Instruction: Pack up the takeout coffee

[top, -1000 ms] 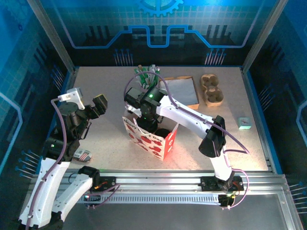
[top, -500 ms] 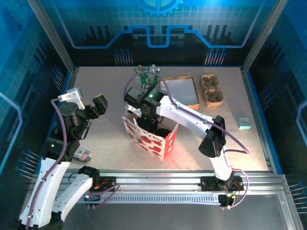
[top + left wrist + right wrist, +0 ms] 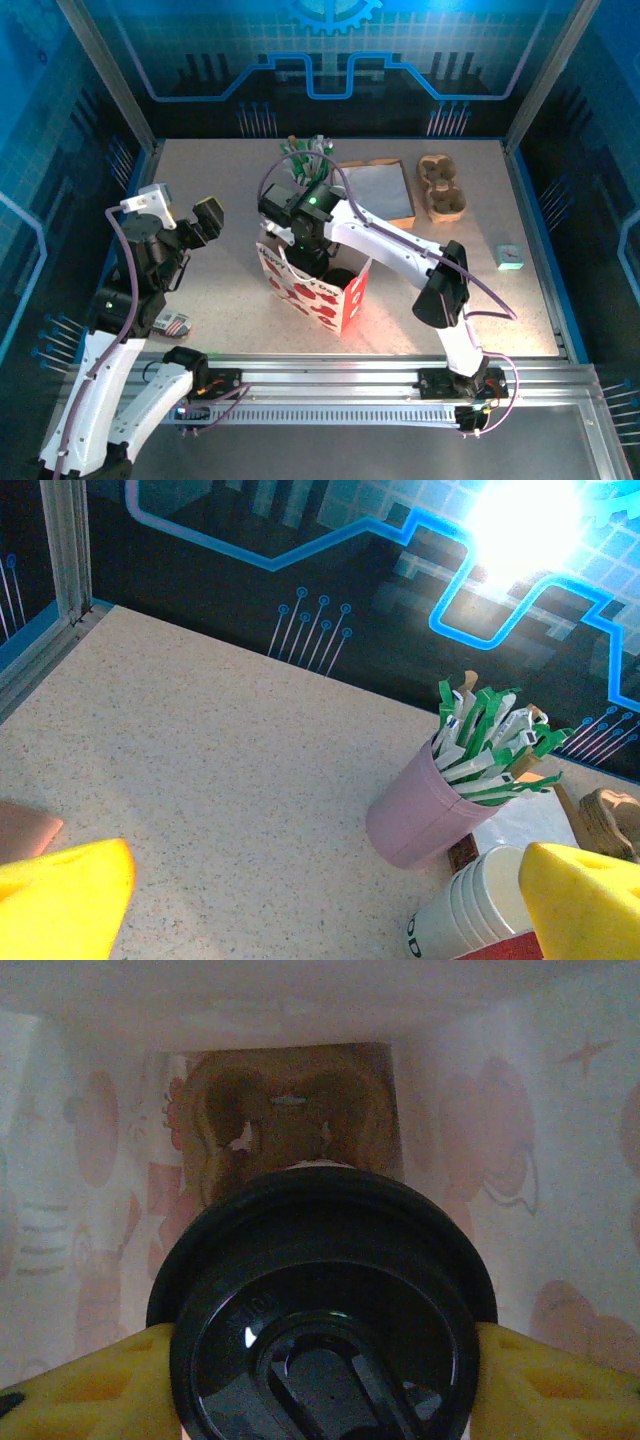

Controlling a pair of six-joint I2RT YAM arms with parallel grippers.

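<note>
White paper takeout coffee cup point(image 3: 322, 1300), round black plastic lid, upright inside red-patterned paper gift bag point(image 3: 335, 300), pinched at three and nine o'clock by right gripper point(image 3: 320, 1365) directly above. Left gripper point(image 3: 320, 900): wide, empty, nine o'clock of bag.

The takeout coffee point(image 3: 320, 1300) is topped in glossy black. The gift bag point(image 3: 312, 296) is white with red shapes. The pink cup point(image 3: 425, 820) holds green-and-white sticks point(image 3: 490, 745); the counter point(image 3: 200, 780) is speckled beige.
</note>
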